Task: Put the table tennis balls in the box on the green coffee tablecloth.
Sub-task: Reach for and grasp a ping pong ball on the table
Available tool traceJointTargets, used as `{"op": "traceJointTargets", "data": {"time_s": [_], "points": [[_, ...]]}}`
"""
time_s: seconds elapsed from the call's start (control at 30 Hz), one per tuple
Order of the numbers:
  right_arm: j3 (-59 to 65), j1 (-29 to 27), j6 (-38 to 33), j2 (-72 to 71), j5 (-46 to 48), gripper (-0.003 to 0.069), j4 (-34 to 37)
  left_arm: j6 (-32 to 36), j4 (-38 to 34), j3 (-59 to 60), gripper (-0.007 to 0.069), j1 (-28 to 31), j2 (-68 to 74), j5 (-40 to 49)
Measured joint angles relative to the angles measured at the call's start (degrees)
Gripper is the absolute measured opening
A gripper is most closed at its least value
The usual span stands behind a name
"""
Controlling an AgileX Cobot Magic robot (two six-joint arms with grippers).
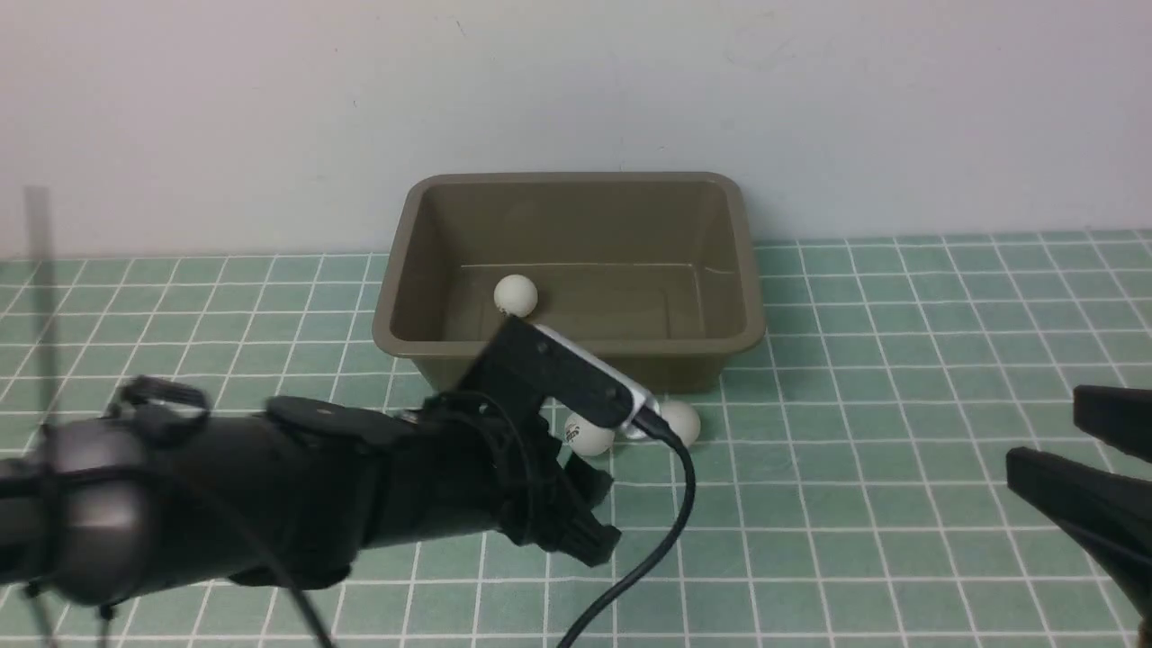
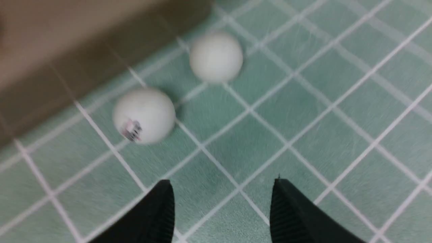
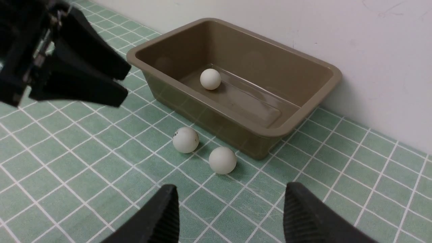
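Olive box (image 1: 702, 345) holds one ball (image 1: 516, 295); logo ball (image 1: 589, 435) and plain ball (image 1: 681, 421) sit on cloth (image 1: 855, 504) just in front of it. Left gripper (image 2: 222, 189) and right gripper (image 3: 229, 199) both gape empty (left's closer). Next I'd drop left onto logo ball, squeeze.

Front view: left arm (image 1: 270, 486) is smeared by motion and runs off the frame edge. It covers part of the near wall of the box (image 1: 720, 360). Its wrist camera (image 1: 558, 373) hides the facing sides of the logo ball (image 1: 589, 436) and the plain ball (image 1: 686, 421). The left gripper (image 1: 576, 513) is a dark mass, jaws not separable there. The right gripper (image 1: 1044, 432) is clipped by the right edge.

Left wrist view is blurred: the box is a brown smear, the logo is unreadable, and the fingers (image 2: 152, 216) run out of frame.

Right wrist view: the fingers (image 3: 314, 216) are cut off, the left arm is clipped at a corner, and the logo is too small to read.
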Motion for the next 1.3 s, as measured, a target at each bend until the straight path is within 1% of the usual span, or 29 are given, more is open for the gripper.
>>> {"op": "traceJointTargets", "data": {"time_s": [0.03, 0.1, 0.13, 0.17, 0.2, 0.3, 0.47, 0.8, 1.13, 1.2, 1.27, 1.3], "points": [[0.0, 0.0, 0.0, 0.0, 0.0, 0.0388, 0.0, -0.02, 0.0, -0.16, 0.0353, 0.0, 0.83, 0.0], [0.0, 0.0, 0.0, 0.0, 0.05, 0.0388, -0.05, -1.62, 0.0, -2.62, 0.0379, -0.06, 7.02, 0.0], [0.0, 0.0, 0.0, 0.0, 0.05, 0.0388, -0.05, -2.36, 0.0, -3.44, 0.0394, -0.06, 8.03, 0.0], [0.0, 0.0, 0.0, 0.0, 0.05, 0.0388, -0.05, -2.36, 0.0, -3.44, 0.0394, -0.06, 8.03, 0.0], [0.0, 0.0, 0.0, 0.0, 0.05, 0.0388, -0.05, -3.56, 0.0, -5.41, 0.0423, -0.06, 9.97, 0.0], [0.0, 0.0, 0.0, 0.0, 0.09, 0.0388, -0.05, -5.28, 0.0, -8.17, 0.0472, -0.06, 12.22, -0.18], [0.0, 0.0, 0.0, 0.0, 0.91, 0.0388, -0.05, -7.23, -0.06, -12.27, 0.0491, -0.12, 15.35, -2.8], [0.0, 0.0, 0.0, 0.0, 1.59, 0.0388, -0.05, -6.88, -0.18, -16.87, 0.0491, 0.12, 20.42, -5.65], [0.0, 0.0, 0.0, 0.0, 2.43, 0.0388, -0.24, -6.22, -0.42, -17.42, 0.0486, 1.97, 22.91, -7.35], [0.0, 0.0, 0.0, 0.0, 2.48, 0.0388, -0.24, -5.51, -0.42, -17.42, 0.0468, 2.04, 22.91, -7.35], [0.0, 0.0, 0.0, 0.0, 2.48, 0.0388, -0.24, -4.42, -0.44, -17.42, 0.0412, 2.04, 22.91, -7.4], [0.0, 0.0, 0.0, 0.0, 2.48, 0.0388, -0.24, -4.26, -0.5, -17.42, 0.0369, 2.04, 22.91, -7.47]]}}
